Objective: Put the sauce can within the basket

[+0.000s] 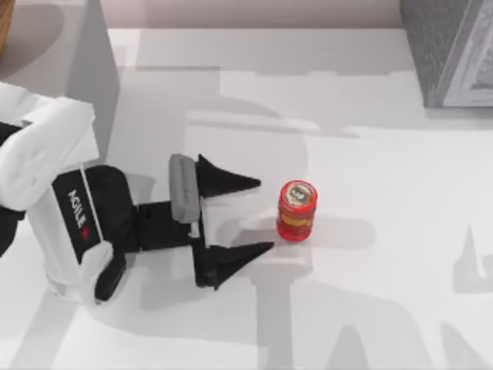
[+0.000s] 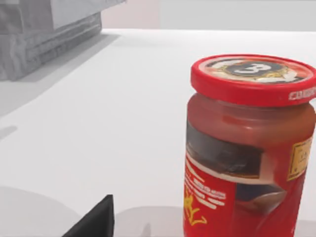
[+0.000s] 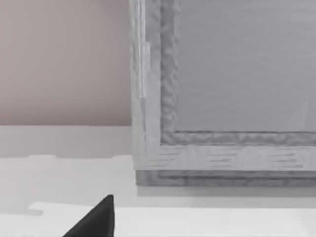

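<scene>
Red plastic and red sauce mark the sauce can [image 1: 296, 210], which stands upright on the white table [image 1: 385, 293] just ahead of my left gripper [image 1: 260, 216]. The can sits beyond the two black fingertips, slightly outside the gap and nearer the lower finger [image 1: 231, 262] than the upper one [image 1: 227, 181] in the top view. The jaws are spread wide, with nothing between them, and neither finger touches the can.

In the left wrist view the sauce can [image 2: 249, 148] stands close in front of the camera, its red lid uppermost with a round printed top bearing a numeral, and a red and yellow label wraps the body. One dark fingertip [image 2: 96, 222] shows beside it, apart from the can.

Farther off, well beyond the jaws and the can, a grey woven-textured box [image 1: 447, 50] stands at the far right corner of the table.

In the right wrist view, one dark fingertip [image 3: 96, 219] of the right gripper shows, facing the grey box [image 3: 222, 98]; I cannot tell whether those jaws are open or closed.
</scene>
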Available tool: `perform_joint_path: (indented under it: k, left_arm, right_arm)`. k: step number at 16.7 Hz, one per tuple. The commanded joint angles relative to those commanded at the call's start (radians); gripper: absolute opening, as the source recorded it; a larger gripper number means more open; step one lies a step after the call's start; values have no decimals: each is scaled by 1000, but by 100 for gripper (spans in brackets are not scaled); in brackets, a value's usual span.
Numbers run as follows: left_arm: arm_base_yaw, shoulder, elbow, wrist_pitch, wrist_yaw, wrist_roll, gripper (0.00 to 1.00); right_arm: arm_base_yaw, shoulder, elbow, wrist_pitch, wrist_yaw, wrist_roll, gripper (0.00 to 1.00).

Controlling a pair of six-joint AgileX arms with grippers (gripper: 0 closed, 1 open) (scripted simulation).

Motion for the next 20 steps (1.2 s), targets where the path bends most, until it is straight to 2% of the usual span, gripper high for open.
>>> perform_joint_path:
  k: [4, 10, 15, 20]
  left_arm:
    - [-27, 3, 26, -22, -28, -1, 100]
    - [-156, 32, 150, -109, -156, -8, 100]
    - [-168, 35, 161, -117, -167, -8, 100]
    - [-168, 35, 161, -117, -167, -8, 62]
  right_arm:
    - [0, 0, 0, 0, 0, 0, 100]
    - [0, 0, 0, 0, 0, 0, 100]
    - [0, 0, 0, 0, 0, 0, 100]
    - [0, 0, 0, 0, 0, 0, 100]
